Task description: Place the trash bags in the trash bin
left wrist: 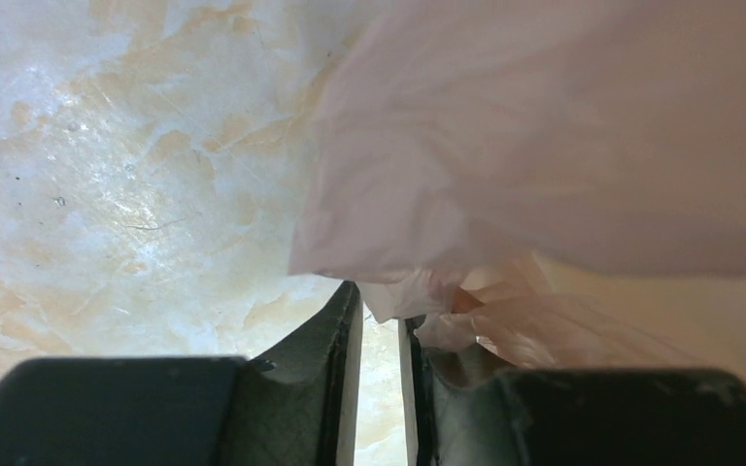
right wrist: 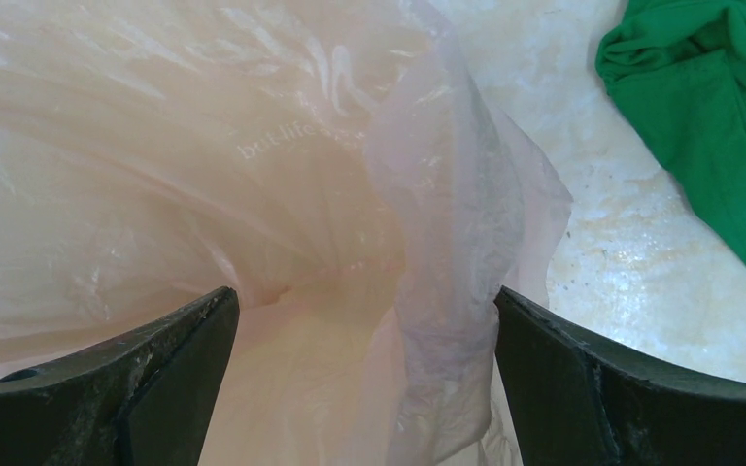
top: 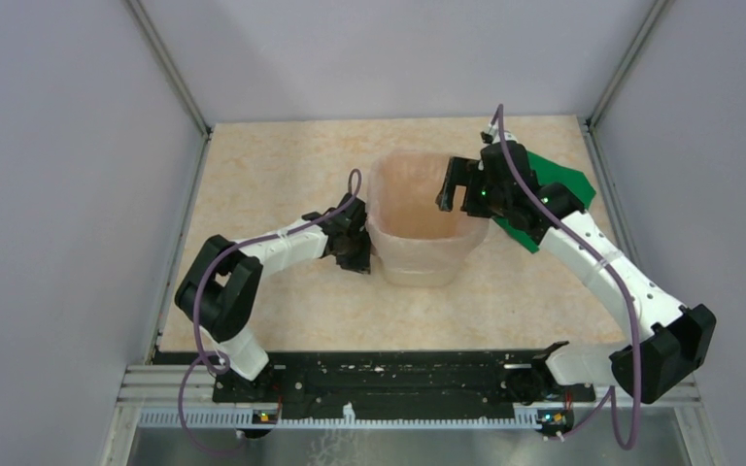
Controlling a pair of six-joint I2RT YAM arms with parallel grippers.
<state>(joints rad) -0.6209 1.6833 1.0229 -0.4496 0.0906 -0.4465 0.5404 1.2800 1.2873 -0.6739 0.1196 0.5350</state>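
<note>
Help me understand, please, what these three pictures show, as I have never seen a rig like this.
These are two robot arms bolted at the near edge of a table, each ending in a two-finger gripper. The wide picture comes from a fixed camera above and behind them. The other two come from cameras on the wrists, so the dark shapes at the bottom are each gripper's own fingers. On the table stands a cream trash bin with a thin pink trash bag inside, its edge folded over the rim. A green cloth lies to its right. The left gripper is nearly closed at the bag's film beside the bin; whether it pinches it is unclear. The right gripper is open, straddling a fold of the bag at the rim.
</note>
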